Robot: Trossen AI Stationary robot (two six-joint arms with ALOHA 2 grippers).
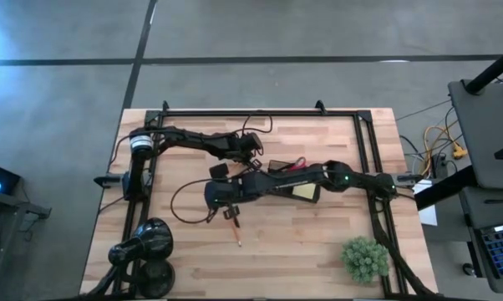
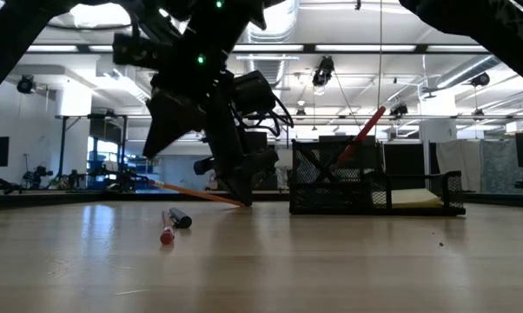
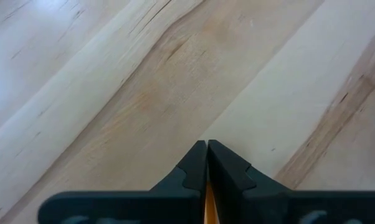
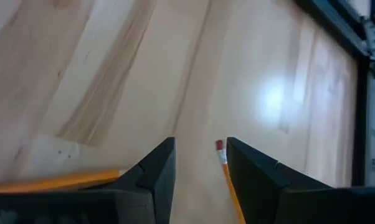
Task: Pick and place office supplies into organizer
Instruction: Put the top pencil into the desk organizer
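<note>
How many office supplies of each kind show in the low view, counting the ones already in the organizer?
Orange pencil: 2
Dark marker: 1
Red-handled scissors: 1
Yellowish note pad: 1
Total: 5

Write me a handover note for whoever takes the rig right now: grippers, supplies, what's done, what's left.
Left gripper: shut, with an orange sliver between its fingers; a grip can't be confirmed.
Right gripper: open, some way above the table, not yet around the eraser end of a pencil.
Done: scissors and note pad are in the organizer.
Left: the pencils, plus a dark marker lying on the table.
</note>
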